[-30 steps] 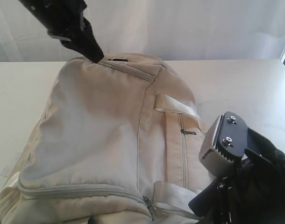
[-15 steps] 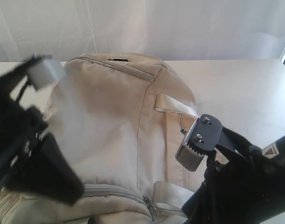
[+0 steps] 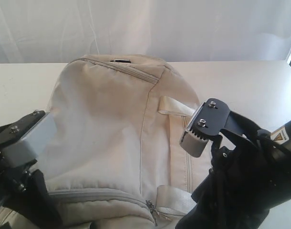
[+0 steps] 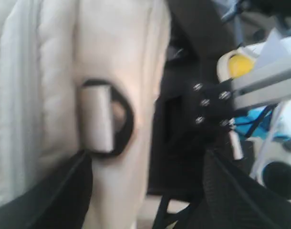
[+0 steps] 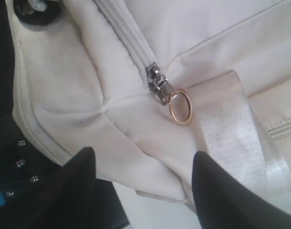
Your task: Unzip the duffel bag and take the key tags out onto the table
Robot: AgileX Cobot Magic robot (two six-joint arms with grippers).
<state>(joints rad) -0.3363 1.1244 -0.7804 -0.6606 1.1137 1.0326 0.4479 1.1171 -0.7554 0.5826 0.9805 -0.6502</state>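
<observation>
The cream-beige duffel bag (image 3: 112, 129) lies zipped shut on the white table (image 3: 250, 86). Its grey main zipper (image 3: 88, 194) ends at a metal pull (image 5: 157, 83) carrying a gold ring (image 5: 180, 107), next to a pale webbing handle (image 5: 231, 129). My right gripper (image 5: 143, 183) is open and hovers just off that near corner of the bag, with the pull ahead of its fingers. My left gripper (image 4: 145, 191) is also open, facing the bag's end by a black strap ring (image 4: 109, 119). That view is blurred. The key tags are out of view.
Both black arms crowd the near edge, the left arm (image 3: 21, 143) at the bag's near-left corner and the right arm (image 3: 231, 162) at its near right. A side-pocket zipper (image 3: 187, 167) runs along the bag. Robot hardware (image 4: 260, 86) shows beyond the bag's end.
The left arm swung from the bag's far top-left corner down to its near-left corner. The right arm shifted only slightly, still over the bag's near-right side.
</observation>
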